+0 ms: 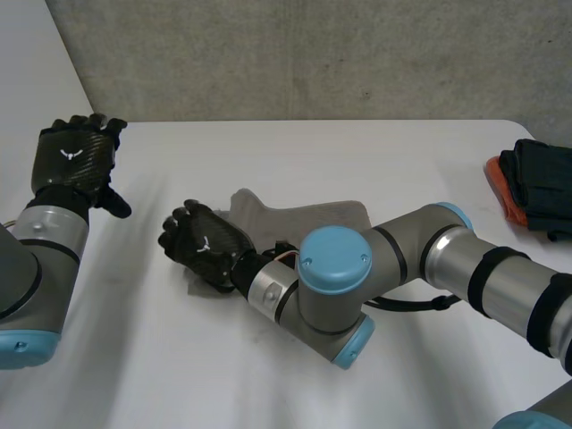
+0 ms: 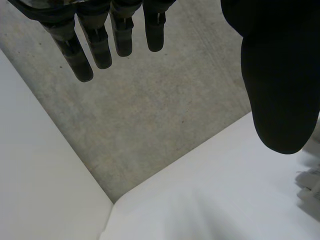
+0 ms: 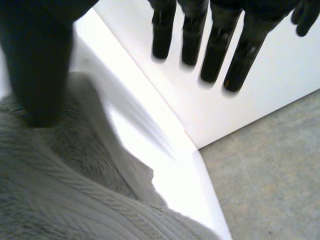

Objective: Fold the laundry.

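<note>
Right hand (image 1: 201, 246), released at the 9 o'clock edge of the grey cloth (image 1: 308, 217), may bunch rather than grip it; left hand (image 1: 73, 161) released, moving.

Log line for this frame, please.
left hand: open, raised, holding nothing | right hand: open, thumb on cloth's end | cloth: grey, lying mid-table | dark stack: at table's right edge

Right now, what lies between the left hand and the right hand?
Nothing: in the head view, bare white table is all that separates the left hand from the right hand.
</note>
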You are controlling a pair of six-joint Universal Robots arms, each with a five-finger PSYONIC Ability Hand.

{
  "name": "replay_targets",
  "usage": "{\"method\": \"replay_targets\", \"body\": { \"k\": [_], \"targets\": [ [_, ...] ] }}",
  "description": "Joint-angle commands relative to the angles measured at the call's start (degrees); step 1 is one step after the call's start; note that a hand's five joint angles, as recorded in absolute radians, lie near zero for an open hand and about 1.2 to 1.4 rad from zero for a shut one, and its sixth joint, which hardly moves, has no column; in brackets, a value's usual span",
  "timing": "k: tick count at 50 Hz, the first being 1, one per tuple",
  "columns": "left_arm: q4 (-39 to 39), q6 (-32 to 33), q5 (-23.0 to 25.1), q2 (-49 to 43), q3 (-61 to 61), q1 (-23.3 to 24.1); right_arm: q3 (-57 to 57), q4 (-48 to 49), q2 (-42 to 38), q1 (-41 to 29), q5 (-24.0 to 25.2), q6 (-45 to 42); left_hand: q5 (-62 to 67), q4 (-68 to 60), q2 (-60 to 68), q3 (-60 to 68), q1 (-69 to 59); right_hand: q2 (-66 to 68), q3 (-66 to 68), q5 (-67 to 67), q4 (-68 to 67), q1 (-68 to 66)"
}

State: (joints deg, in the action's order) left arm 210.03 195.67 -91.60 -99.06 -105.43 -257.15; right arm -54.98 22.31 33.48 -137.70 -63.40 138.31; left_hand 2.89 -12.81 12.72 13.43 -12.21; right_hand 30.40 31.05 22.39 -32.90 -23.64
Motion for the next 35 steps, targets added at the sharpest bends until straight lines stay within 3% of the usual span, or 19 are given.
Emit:
{"method": "replay_targets", "body": {
  "k": [1,4,9,15,18,24,35],
  "targets": [
    [0.0,0.0,0.5,-3.5,1.5,2.5,-4.9,-0.9,7.3,1.1,-10.1,2.6,-1.5,1.4,-1.3,-2.0,0.8,-20.4,-21.1,-22.4,22.9,13.6],
    [0.0,0.0,0.7,-5.3,3.4,5.8,-10.1,-1.0,13.3,3.9,-16.5,8.1,-1.5,1.4,-1.3,-2.0,0.8,-20.4,-21.1,-22.4,22.9,13.6],
    [-0.1,-0.2,1.3,-8.8,5.8,10.2,-18.7,-3.2,22.1,8.5,-22.6,17.8,-1.7,1.6,-1.5,-2.2,1.0,-20.4,-21.1,-22.4,22.9,13.6],
    [-0.1,0.1,1.3,-16.7,10.5,16.1,-26.5,-11.1,23.7,15.1,-22.6,21.5,-1.2,1.1,-1.0,-1.7,0.5,-20.4,-21.1,-22.4,22.9,13.6],
    [-1.2,0.4,1.2,-20.7,13.5,17.0,-29.7,-12.6,23.4,17.4,-22.4,21.5,-0.7,0.6,-0.5,-1.2,0.0,-20.4,-21.1,-22.4,22.9,13.6],
    [-8.5,1.1,-0.2,-28.5,21.4,16.9,-32.2,-11.9,22.1,20.3,-22.3,21.5,-0.2,0.1,0.0,-0.7,-0.5,-5.7,-6.4,-7.7,8.2,-1.1],
    [-13.5,4.5,-12.0,-31.7,24.5,14.6,-33.1,-10.6,20.6,20.5,-22.1,20.9,-1.2,1.1,-1.0,-1.7,0.5,19.7,19.1,17.7,-17.2,-26.5]
  ]
}}
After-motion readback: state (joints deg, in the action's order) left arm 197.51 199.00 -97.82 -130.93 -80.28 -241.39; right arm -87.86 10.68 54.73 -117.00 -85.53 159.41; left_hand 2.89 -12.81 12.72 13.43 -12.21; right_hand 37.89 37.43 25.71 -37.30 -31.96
